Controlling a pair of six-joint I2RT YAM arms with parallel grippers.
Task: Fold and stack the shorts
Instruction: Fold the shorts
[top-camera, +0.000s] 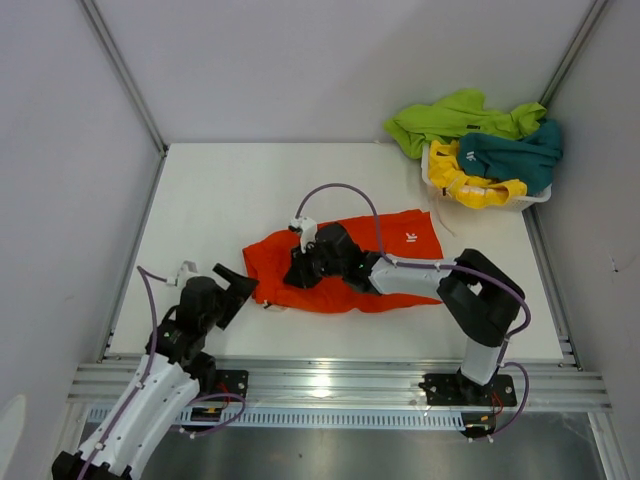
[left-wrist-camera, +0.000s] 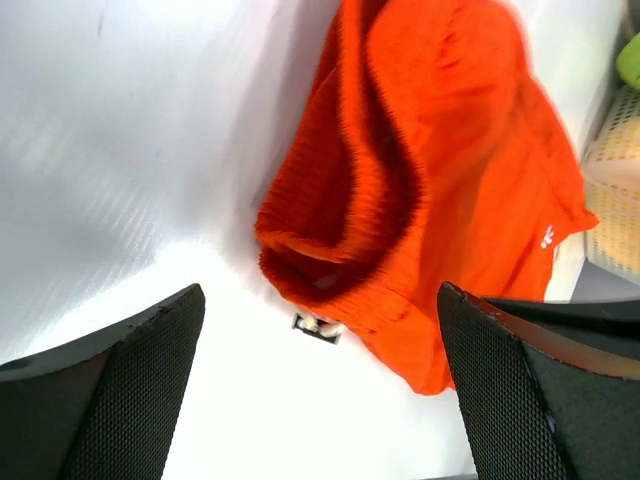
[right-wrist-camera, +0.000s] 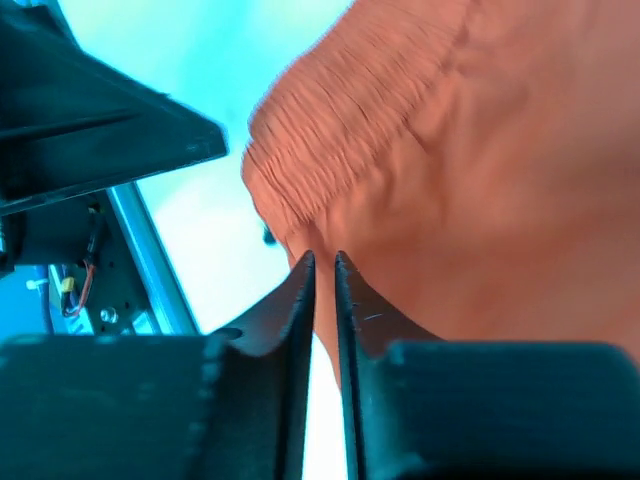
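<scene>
Top view: orange shorts (top-camera: 272, 262) flat on mid-tabletop (top-camera: 210, 200), one small white logo (top-camera: 411, 238), no lettering legible. Lime green shorts (top-camera: 450, 115), teal shorts (top-camera: 515, 155) and yellow shorts (top-camera: 465, 182) are heaped in the white basket (top-camera: 437, 180) at the far right corner. Left wrist: my left gripper (left-wrist-camera: 320, 300) spread wide, holding nothing; small tag (left-wrist-camera: 318, 327) at the waistband (left-wrist-camera: 300, 260), unreadable. Right wrist: my right gripper (right-wrist-camera: 322, 258) nearly pressed together, tips against the shorts; cloth caught or not, I cannot tell.

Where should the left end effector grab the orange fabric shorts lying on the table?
Grip the ribbed waistband, the bunched end of the orange fabric shorts facing the open left end effector. Come in low from the left: that thick edge humps up off the white table, so the jaws can likely close around it.
</scene>
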